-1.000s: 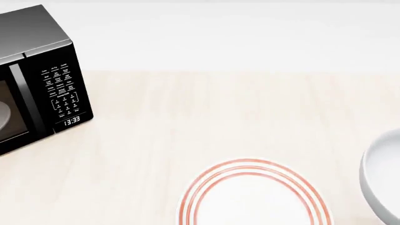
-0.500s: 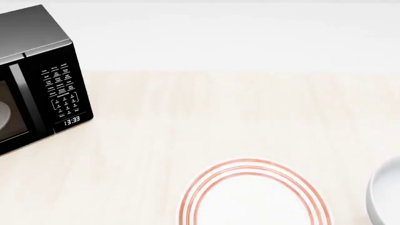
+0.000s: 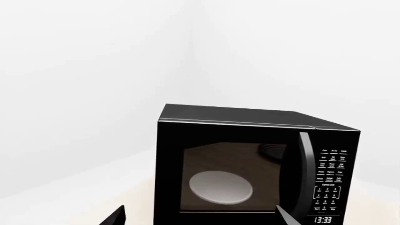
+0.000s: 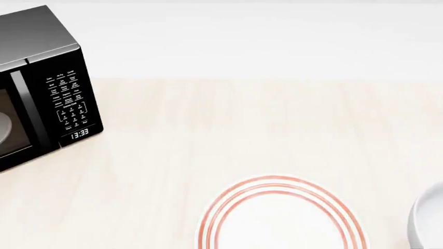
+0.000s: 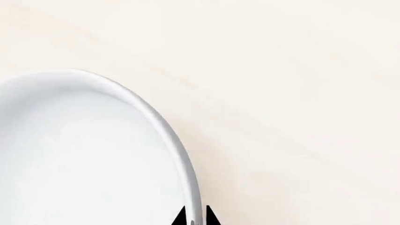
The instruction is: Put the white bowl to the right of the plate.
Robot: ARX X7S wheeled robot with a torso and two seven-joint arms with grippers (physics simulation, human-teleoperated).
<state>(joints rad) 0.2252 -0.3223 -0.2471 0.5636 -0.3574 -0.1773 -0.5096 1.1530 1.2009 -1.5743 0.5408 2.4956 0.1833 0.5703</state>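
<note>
On the pale wood counter (image 4: 229, 129), the plain glossy white bowl (image 4: 428, 218) sits right of the red-ringed flat plate (image 4: 280, 215); right jaws pinch its rim, so only release seems left. Left jaws look open.

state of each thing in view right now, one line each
microwave: door shut, clock lit at 13:33, a pale dish inside
plate: flat on the table, nothing on it
white bowl: upright, right of the plate, apart from it
right tool: fingertips straddle the bowl's rim, shut on it
left tool: open, holds nothing, faces the microwave
</note>
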